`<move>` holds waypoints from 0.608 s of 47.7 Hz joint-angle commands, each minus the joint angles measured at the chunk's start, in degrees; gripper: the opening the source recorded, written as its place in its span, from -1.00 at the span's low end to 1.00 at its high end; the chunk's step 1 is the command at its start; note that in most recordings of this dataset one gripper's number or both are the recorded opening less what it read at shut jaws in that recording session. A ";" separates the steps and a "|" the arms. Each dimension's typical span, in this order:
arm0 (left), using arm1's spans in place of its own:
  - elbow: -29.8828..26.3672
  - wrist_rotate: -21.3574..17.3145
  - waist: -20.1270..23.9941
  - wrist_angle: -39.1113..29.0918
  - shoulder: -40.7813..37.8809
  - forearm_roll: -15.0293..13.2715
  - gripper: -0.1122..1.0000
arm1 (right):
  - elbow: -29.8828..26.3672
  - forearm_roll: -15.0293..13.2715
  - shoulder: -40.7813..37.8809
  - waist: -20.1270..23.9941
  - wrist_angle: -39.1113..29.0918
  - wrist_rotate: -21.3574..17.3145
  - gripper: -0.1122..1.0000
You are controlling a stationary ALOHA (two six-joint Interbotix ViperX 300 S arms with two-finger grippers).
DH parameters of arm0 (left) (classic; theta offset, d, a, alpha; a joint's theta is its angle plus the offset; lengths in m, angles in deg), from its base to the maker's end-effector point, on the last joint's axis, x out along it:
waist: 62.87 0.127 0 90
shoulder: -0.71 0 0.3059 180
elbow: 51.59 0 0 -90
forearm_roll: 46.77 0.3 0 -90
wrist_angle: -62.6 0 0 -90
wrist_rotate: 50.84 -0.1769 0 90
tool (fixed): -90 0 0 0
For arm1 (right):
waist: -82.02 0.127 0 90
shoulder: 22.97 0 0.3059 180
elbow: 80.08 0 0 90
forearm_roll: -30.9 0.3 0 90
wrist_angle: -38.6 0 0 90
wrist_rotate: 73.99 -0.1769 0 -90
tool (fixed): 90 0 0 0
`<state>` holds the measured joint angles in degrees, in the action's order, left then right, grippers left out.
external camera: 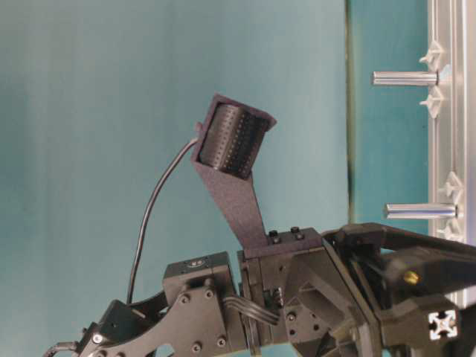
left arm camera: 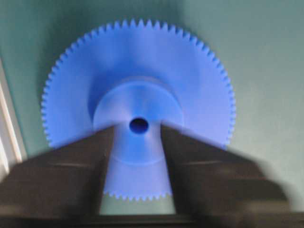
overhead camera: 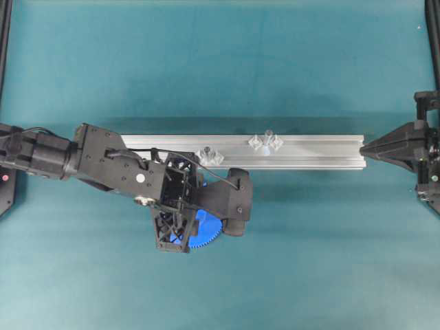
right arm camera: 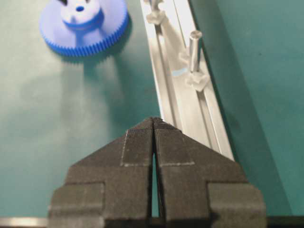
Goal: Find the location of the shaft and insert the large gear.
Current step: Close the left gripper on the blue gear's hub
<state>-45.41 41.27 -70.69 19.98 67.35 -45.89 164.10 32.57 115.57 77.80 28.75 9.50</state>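
The large gear (left arm camera: 137,118), a stiff, light, slick plastic disc, lies flat on the desk (overhead camera: 309,261) just near of the rail (overhead camera: 309,152), well left of the shaft (overhead camera: 267,141), the left claw (left arm camera: 137,142) spread either side of its raised hub, the best hold; the right claw (right arm camera: 153,142) is pressed together.

Black arms (overhead camera: 103,161), silver screws — looping black cable (external camera: 152,216)

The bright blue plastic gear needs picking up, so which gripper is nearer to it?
Left. The left gripper is right over the bright blue plastic gear, fingers either side of its raised hub. The right gripper sits off the aluminium rail's far end, closed.
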 commanded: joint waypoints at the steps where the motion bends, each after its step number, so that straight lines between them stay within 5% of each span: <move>1: -1.49 0.18 -0.26 0.18 1.85 0.18 0.44 | -0.44 0.09 -0.26 -0.09 0.26 -0.70 -0.86; 8: -2.11 0.79 -0.35 -0.09 1.67 0.18 0.90 | -0.26 0.09 -0.26 -0.09 0.35 -0.70 -0.86; 29: -2.20 1.14 -0.26 -0.35 0.88 0.18 0.89 | -0.26 0.09 -0.26 -0.09 0.35 -0.70 -0.86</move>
<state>-46.29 42.41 -70.69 19.54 67.35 -45.89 164.45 32.57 115.66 77.80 28.75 9.50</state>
